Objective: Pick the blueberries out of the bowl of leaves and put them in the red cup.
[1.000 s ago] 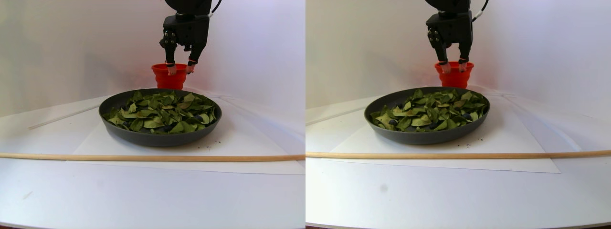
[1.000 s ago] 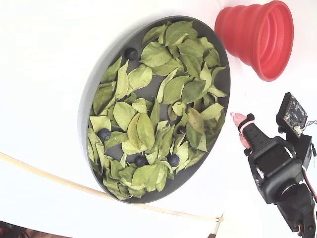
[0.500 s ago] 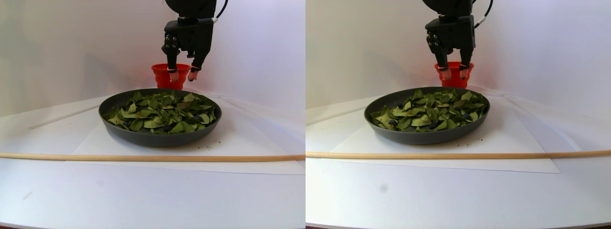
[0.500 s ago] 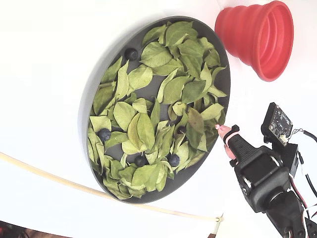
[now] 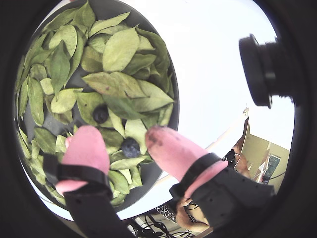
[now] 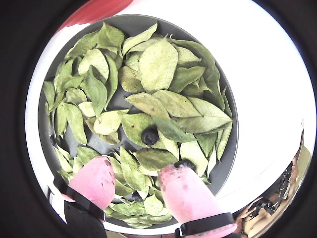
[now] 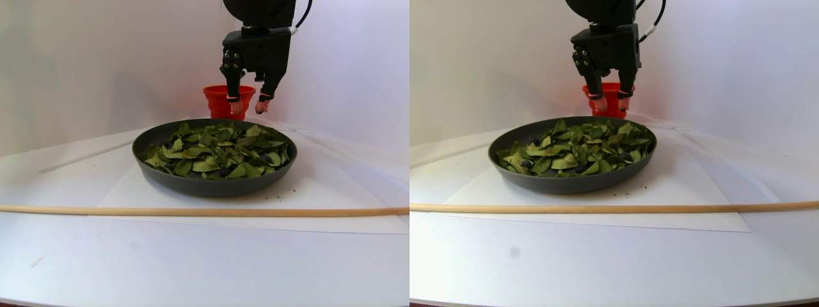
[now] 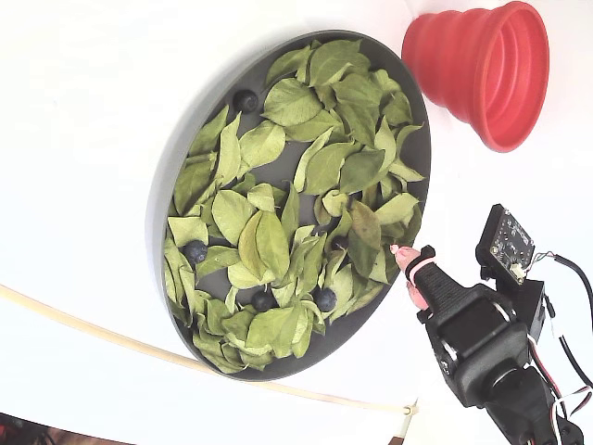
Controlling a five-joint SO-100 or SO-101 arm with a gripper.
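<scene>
The dark grey bowl [image 8: 176,158] is filled with green leaves [image 8: 292,102]. Several blueberries lie among them, such as one [image 8: 246,100] at the rim and another [image 8: 324,298] near the gripper. The red cup [image 8: 482,65] stands just beyond the bowl [image 7: 211,185], behind it in the stereo pair view. My gripper [image 8: 408,260] hangs open over the bowl's edge with nothing held; its pink fingertips [image 7: 235,107] are well above the leaves. In both wrist views a blueberry [image 5: 130,147] lies below the gap between the fingers, and another blueberry [image 6: 149,135] sits further in.
A long wooden stick [image 7: 192,211] lies across the table in front of the bowl. A white paper sheet [image 7: 320,198] lies under the bowl. A small camera module [image 8: 508,246] is fixed to the gripper's side. A white backdrop rises behind the cup.
The gripper has moved away from the cup and toward the bowl, so its fingertips now hang over the bowl's edge. It has stayed open and empty.
</scene>
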